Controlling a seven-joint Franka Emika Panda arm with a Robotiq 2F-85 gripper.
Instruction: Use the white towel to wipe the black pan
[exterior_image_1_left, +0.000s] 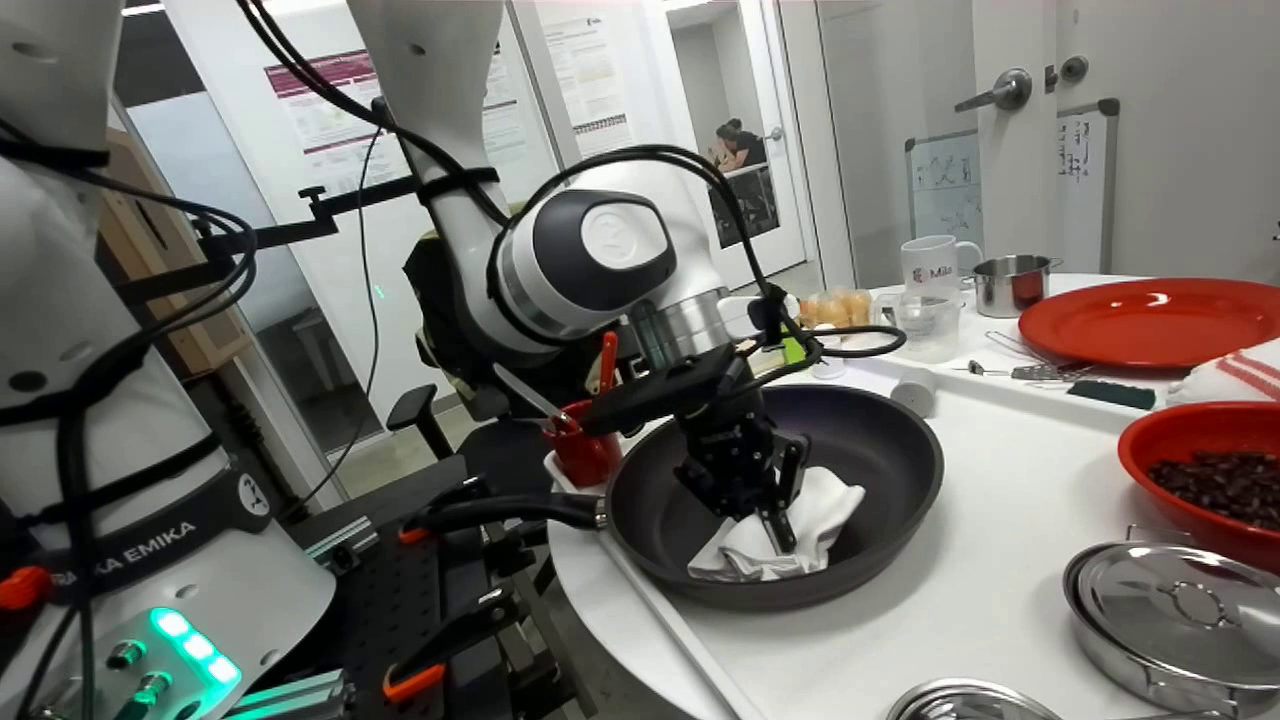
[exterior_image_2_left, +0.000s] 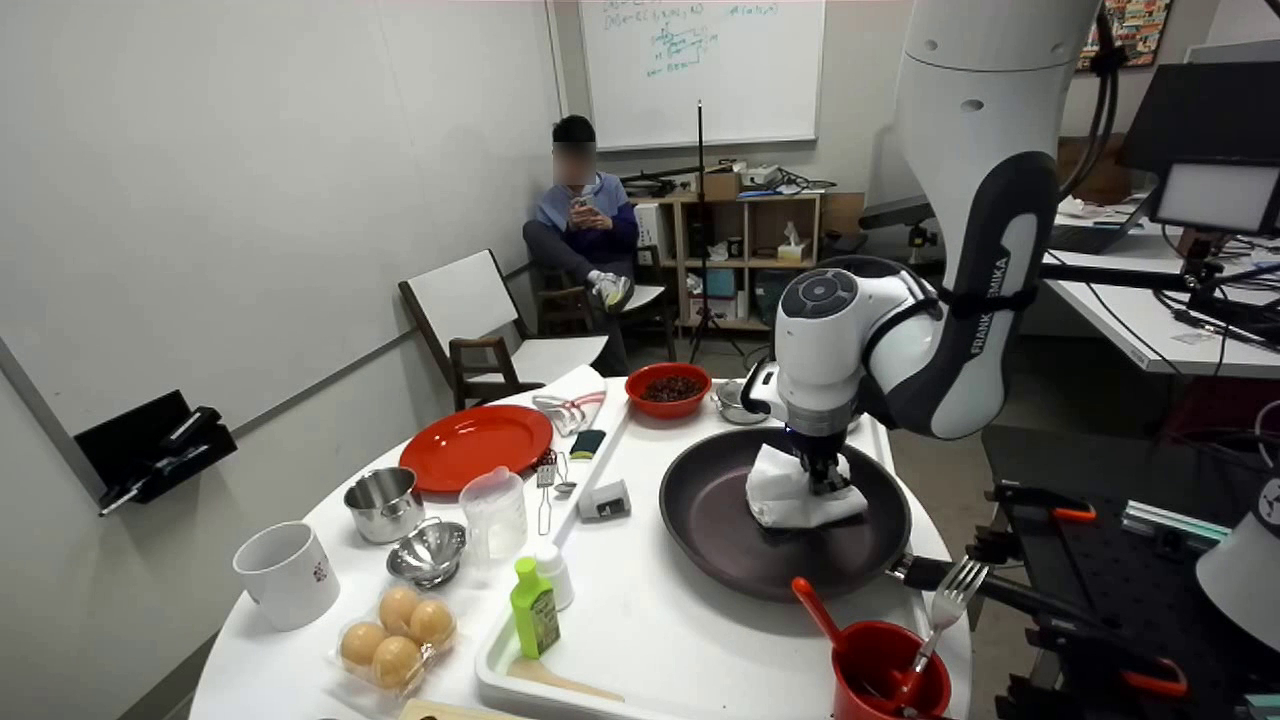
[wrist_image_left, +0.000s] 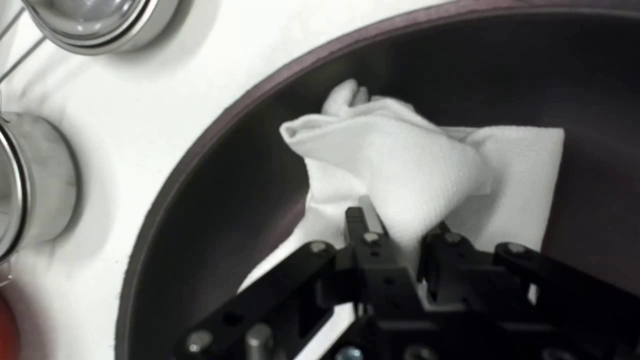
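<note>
One towel (wrist_image_left: 417, 167) in the gripper (wrist_image_left: 398, 221)

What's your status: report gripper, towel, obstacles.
Gripper shut on white towel. Towel bunched inside black pan. Red cup close beside pan, possible snag.

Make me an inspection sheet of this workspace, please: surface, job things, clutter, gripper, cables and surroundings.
Surface: white tray on a white table
Pan: on the tray, handle reaching past the table edge
Towel: crumpled inside the pan
Clutter: eggs, mug, red plate, red bowl, red cup holding a fork
Gripper: closed on the towel
Cables: black, strapped along the arm, looping near the gripper
Surroundings: seated person, whiteboard behind; another person in the background
</note>
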